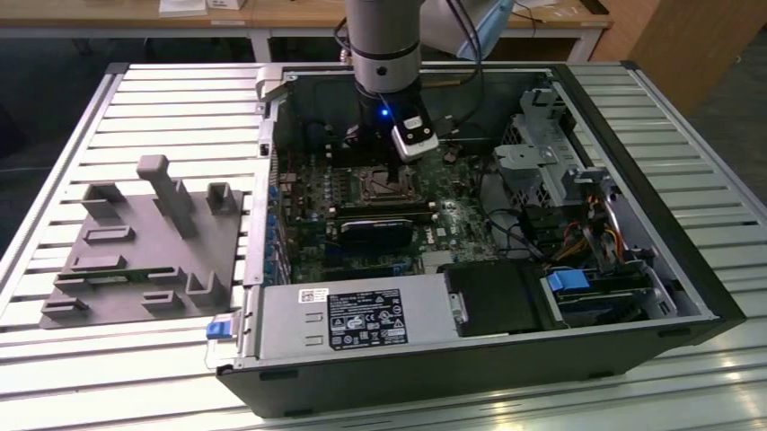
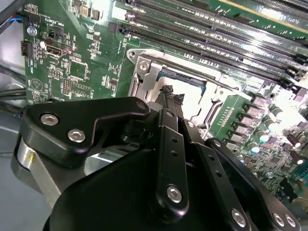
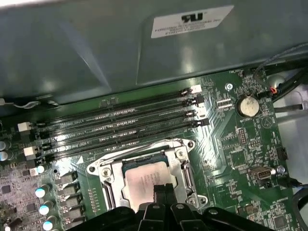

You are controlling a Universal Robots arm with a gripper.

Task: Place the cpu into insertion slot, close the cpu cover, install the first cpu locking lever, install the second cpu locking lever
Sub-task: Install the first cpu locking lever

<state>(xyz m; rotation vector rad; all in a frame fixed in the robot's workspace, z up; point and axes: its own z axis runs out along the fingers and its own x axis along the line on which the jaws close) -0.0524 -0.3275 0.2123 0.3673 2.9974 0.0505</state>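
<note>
While poised over the insertion slot [image 3: 149, 175] at frame centre, fingers [image 3: 162, 194] closed together, tips just above the seated cpu [image 3: 147, 183], cpu cover [image 3: 180, 159] shut.

slatted metal table [image 1: 108, 108] | carries open computer case [image 1: 480, 368] — and grey fixture block [image 1: 144, 242]

My gripper [image 2: 167, 94]: matt black metal links, bright steel screws. Cpu [image 3: 146, 181]: dull silver-grey metal top. Cpu cover [image 3: 185, 174]: shiny bare metal frame. Motherboard [image 3: 236, 159]: glossy green. Counter [image 1: 156, 99]: ribbed pale aluminium, satin sheen. Fixture block [image 1: 144, 242]: matt grey plastic.
</note>
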